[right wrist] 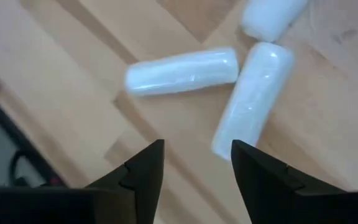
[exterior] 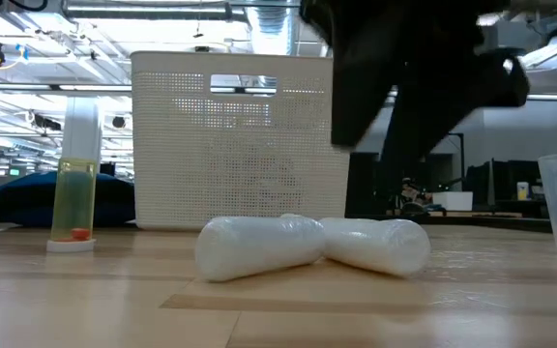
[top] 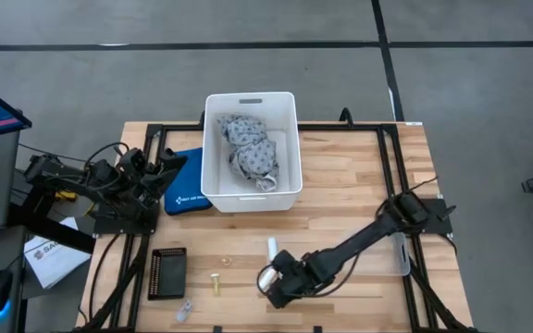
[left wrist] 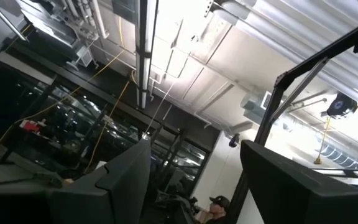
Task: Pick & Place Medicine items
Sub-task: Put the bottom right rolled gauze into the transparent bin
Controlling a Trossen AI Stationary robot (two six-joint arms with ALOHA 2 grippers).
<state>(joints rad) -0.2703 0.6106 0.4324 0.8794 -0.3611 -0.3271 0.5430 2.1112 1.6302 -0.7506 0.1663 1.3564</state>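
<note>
Three small white cylinders lie on their sides on the wooden table near its near edge. The right wrist view shows one [right wrist: 182, 71], a second [right wrist: 253, 99] and part of a third [right wrist: 272, 15]. The low view shows two cylinders [exterior: 259, 246] [exterior: 375, 242] touching end to end. In the high view I see one cylinder [top: 271, 247] and another [top: 266, 276] beside my right gripper [top: 276, 282]. My right gripper [right wrist: 197, 162] hovers open just above them, touching nothing. My left gripper [top: 169, 171] waits open at the table's left edge, its fingers [left wrist: 194, 180] pointing up at the ceiling.
A white bin [top: 253, 148] with a grey patterned cloth bundle [top: 248, 148] stands at the far middle, with a blue pouch [top: 183, 190] to its left. A black tray [top: 167, 273] and a yellow-filled vial [exterior: 75, 184] sit near left. A clear plastic box lies to the right.
</note>
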